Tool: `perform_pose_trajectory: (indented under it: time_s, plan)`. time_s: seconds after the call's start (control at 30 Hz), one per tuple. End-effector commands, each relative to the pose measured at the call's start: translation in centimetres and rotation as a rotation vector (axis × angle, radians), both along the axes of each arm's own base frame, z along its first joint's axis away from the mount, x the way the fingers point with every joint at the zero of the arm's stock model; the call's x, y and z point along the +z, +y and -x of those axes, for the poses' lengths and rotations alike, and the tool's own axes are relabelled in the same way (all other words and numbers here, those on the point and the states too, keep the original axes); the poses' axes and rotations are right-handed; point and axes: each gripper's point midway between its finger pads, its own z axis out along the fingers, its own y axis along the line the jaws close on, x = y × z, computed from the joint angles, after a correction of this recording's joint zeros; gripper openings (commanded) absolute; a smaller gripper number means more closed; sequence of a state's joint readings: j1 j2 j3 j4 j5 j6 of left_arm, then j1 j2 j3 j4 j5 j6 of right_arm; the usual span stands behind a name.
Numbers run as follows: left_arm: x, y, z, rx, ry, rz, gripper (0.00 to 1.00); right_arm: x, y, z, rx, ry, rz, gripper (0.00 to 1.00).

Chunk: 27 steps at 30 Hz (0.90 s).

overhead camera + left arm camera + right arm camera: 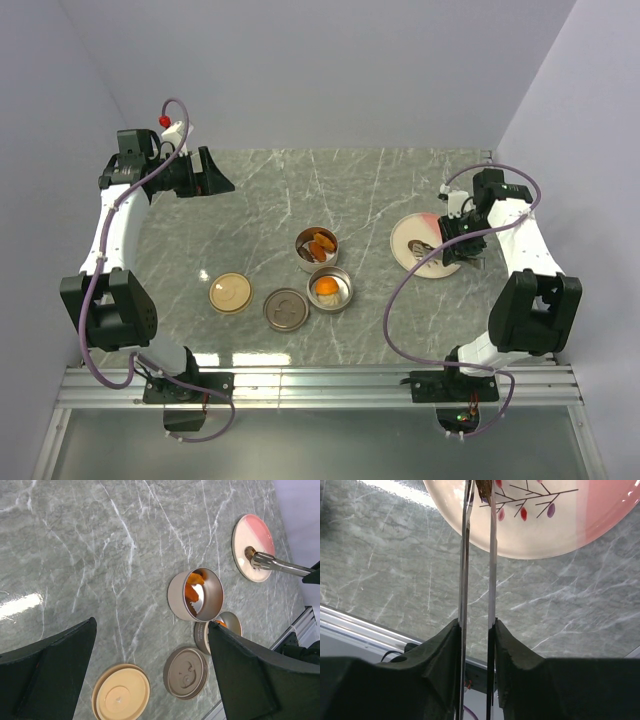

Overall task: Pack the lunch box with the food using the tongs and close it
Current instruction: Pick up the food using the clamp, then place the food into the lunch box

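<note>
The lunch box is two round metal tins in mid-table. The far tin (299,251) holds orange and brown food (320,242); the near tin (347,291) holds an orange chunk (326,288). My right gripper (456,254) (476,624) is shut on the thin silver tongs (491,565), whose tips reach over the pale pink plate (405,236) (560,525) and pinch a dark brown piece (483,490). My left gripper (214,172) (152,625) hangs open and empty at the far left, well away from the tins (177,597).
A tan lid (230,293) (121,692) and a brown lid (285,309) (186,672) lie flat left of the near tin. The metal rail (320,380) runs along the table's near edge. Walls close in the back and sides.
</note>
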<state>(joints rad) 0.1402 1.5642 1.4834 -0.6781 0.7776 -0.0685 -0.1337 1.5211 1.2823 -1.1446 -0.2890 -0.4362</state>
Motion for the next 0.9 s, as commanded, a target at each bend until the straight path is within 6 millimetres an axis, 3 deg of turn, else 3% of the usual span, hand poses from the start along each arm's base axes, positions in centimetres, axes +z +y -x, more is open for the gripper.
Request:
perform_pose_trajectory:
  time_s: [0.0, 0.23, 0.47, 0.53, 0.67, 0.87]
  plan:
    - [2.2, -0.2, -0.2, -0.005, -0.062, -0.003, 0.99, 1.0, 0.0, -0.5, 0.004, -0.051, -0.002, 0.36]
    - [2.3, -0.2, -0.1, -0.011, -0.067, -0.005, 0.99, 3.3, 0.0, -0.5, 0.034, -0.106, 0.004, 0.30]
    - [2.5, -0.4, 0.0, -0.022, -0.069, 0.000, 0.99, 7.5, 1.7, -2.1, 0.071, -0.186, -0.080, 0.29]
    - [2.4, -0.4, 0.0, -0.023, -0.068, 0.007, 0.99, 8.5, 3.0, -2.5, 0.111, -0.206, -0.110, 0.29]
    - [2.3, -0.6, 0.0, -0.027, -0.063, 0.013, 0.99, 12.0, 7.5, -2.7, 0.253, -0.284, -0.215, 0.29]
    - [2.3, -0.5, 0.1, -0.020, -0.065, 0.005, 0.99, 12.7, 14.5, -1.9, 0.454, -0.316, -0.235, 0.29]
